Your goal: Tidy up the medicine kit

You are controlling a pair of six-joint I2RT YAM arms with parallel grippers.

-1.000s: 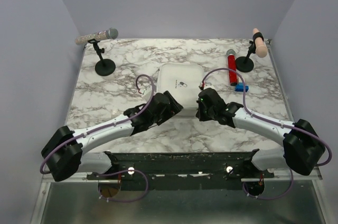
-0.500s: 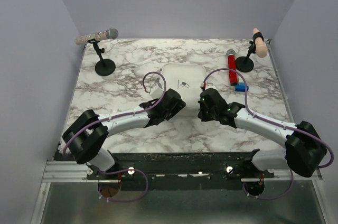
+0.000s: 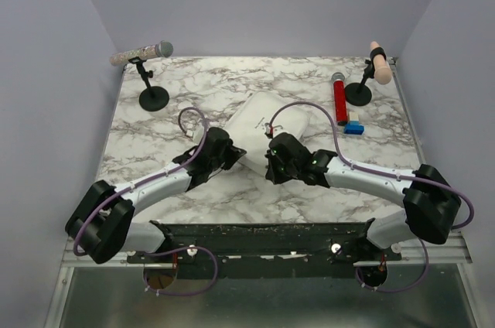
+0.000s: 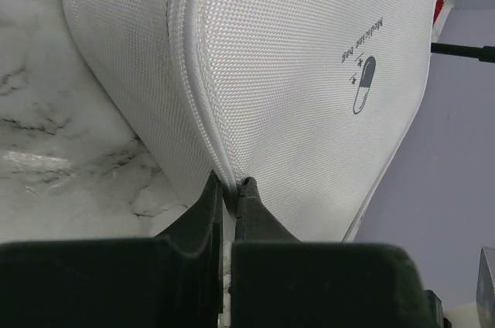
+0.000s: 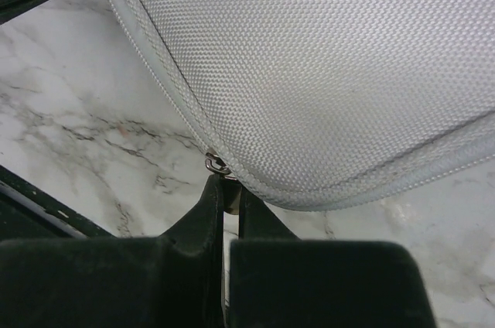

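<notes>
Medicine kit (image 3: 259,114): likely light and soft-shelled, best held by its piped seam (image 4: 193,104). Left claw (image 4: 230,189) pinches that seam at 7 o'clock; right claw (image 5: 224,189) pinches the zipper pull (image 5: 215,163).

White woven medicine kit (image 4: 294,73); grey-veined marble table (image 3: 155,138)

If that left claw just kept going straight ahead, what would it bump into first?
The kit. The left gripper is shut right at its zip seam, seemingly already pinching it, so nothing lies between them.
</notes>
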